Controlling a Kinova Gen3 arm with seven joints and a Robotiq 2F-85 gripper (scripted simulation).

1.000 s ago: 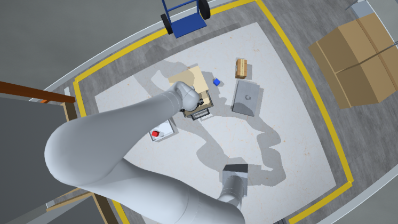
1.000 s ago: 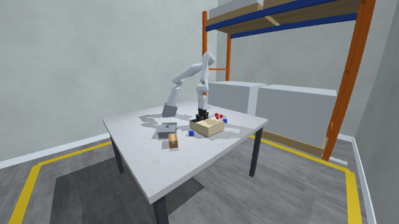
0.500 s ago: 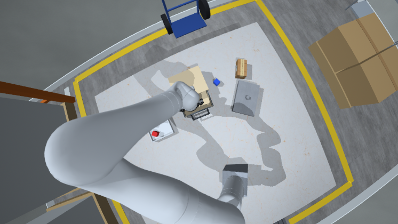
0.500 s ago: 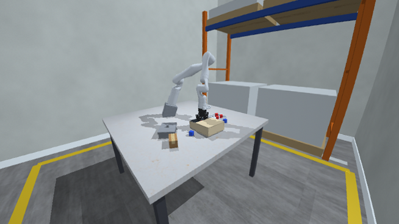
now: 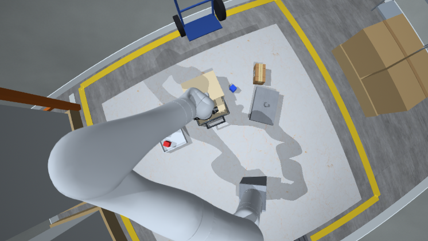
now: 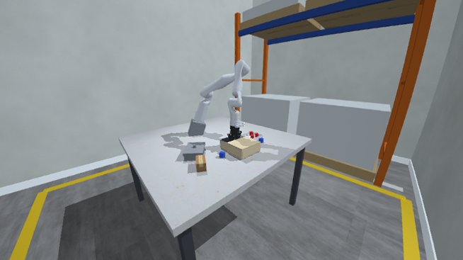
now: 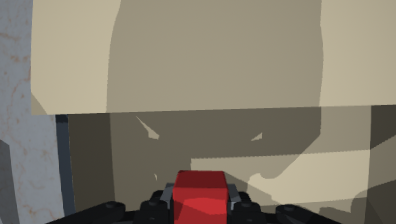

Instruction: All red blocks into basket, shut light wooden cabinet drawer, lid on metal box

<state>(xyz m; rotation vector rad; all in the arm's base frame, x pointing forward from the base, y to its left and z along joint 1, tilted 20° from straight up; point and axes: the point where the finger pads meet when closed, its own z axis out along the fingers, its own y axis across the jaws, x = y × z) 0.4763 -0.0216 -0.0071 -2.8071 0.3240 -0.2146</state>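
Observation:
My gripper points down into the open drawer of the light wooden cabinet. It is shut on a red block, with a finger against each side. The basket is partly hidden by the arm in the top view, where one red block shows in it. The exterior view shows three red blocks at the basket. The metal box has its knobbed lid on top.
A blue block lies between cabinet and metal box. Another blue block is near the basket. A small cardboard box stands beside the metal box. The drawer handle sticks out in front.

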